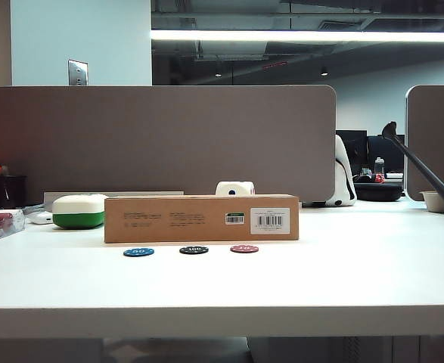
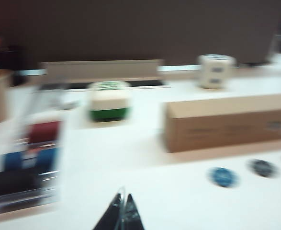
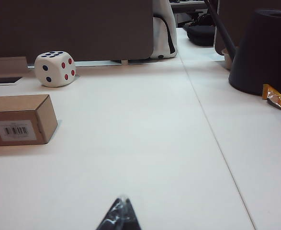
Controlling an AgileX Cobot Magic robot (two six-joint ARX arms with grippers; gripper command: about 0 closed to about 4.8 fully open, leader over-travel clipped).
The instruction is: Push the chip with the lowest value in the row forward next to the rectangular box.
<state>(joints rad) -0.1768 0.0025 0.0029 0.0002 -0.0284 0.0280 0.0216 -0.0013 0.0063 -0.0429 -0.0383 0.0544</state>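
Small flat round red poker chip with pale edge marks, number too small to read, lies flat on the white counter, just in front of the long low brown cardboard box, below its white barcode label, not touching it. Three chips in a row: blue chip at 9 o'clock end, black chip in the middle, red at 3 o'clock end. One box, one white-and-green rounded case at the box's 9 o'clock, one white die behind it. Thin strip of bare counter between chips and box; wide open counter toward 6 and 3 o'clock. Left gripper well above the counter, at 7 o'clock of the blue chip, fingers pressed together. Right gripper over bare counter at 3 o'clock of the box, fingers together.
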